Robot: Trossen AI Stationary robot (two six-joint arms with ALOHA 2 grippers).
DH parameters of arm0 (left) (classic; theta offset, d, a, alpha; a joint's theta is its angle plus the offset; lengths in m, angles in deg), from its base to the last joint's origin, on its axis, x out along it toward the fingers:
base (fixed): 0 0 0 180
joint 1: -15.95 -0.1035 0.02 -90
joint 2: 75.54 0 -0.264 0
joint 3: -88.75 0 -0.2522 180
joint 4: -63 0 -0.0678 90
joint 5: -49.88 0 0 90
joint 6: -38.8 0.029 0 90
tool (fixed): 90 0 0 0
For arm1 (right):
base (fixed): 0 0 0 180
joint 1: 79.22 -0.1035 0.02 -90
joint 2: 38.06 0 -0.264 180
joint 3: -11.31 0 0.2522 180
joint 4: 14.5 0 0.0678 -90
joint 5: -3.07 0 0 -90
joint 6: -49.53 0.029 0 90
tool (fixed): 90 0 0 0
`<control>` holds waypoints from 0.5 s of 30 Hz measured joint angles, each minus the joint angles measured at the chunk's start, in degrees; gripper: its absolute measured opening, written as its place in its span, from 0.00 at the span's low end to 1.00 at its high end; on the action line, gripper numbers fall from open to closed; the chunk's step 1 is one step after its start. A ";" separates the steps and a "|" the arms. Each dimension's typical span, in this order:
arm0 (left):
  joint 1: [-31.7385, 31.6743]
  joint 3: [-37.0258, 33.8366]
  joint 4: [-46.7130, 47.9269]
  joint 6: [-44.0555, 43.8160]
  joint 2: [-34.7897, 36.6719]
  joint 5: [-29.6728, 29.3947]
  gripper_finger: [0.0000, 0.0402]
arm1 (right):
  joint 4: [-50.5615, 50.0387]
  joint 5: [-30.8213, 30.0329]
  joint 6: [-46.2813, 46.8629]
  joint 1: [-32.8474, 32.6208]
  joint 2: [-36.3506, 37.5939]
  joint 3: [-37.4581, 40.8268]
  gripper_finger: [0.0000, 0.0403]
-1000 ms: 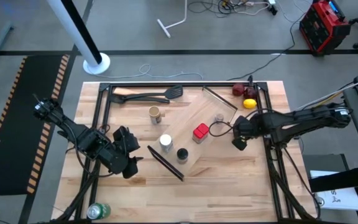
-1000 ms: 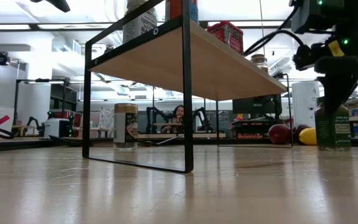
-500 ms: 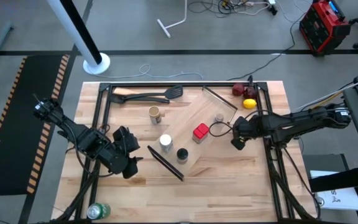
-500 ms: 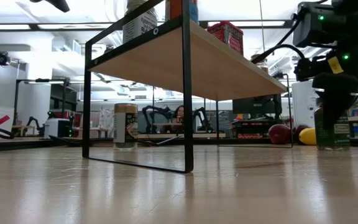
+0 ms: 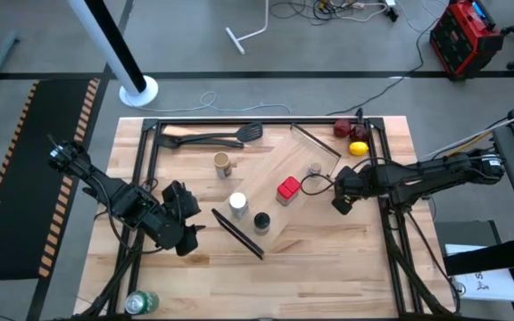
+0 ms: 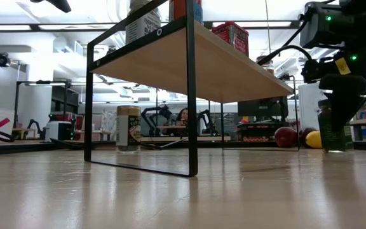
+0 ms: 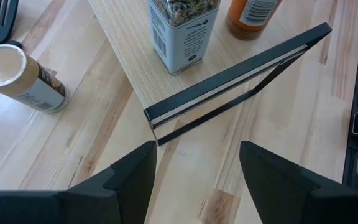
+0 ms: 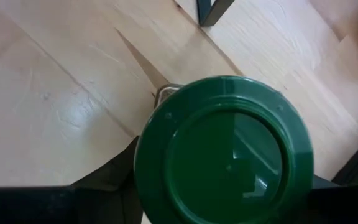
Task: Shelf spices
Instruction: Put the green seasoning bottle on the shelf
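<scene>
table (image 5: pixel 328 241) | right hand (image 5: pixel 340 204) clamped on green jar (image 8: pixel 222 149) | left hand (image 5: pixel 188 234) apart

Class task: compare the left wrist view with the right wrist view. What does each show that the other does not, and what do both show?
Only the left wrist view shows the tan-lidded spice jar on the table, two jars on the shelf, and the open left gripper. Only the right wrist view shows the green jar, filling the frame in the right gripper. Both show the pale wooden table.
</scene>
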 joint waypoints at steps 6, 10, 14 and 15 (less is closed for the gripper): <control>0.00 0.00 0.00 -0.04 0.00 0.02 0.55 | -0.32 0.75 0.15 0.00 -0.02 -0.19 0.45; -0.02 0.00 0.03 -0.46 0.00 0.59 0.55 | -2.68 2.95 0.02 -0.19 -0.15 -2.20 0.45; 0.00 -0.02 0.02 -0.70 0.00 1.53 0.55 | -7.23 3.81 -0.57 -0.34 -0.15 -6.97 0.45; 0.00 0.00 0.02 -0.72 0.00 1.53 0.55 | -8.84 3.81 -0.67 -0.71 -0.15 -8.41 0.45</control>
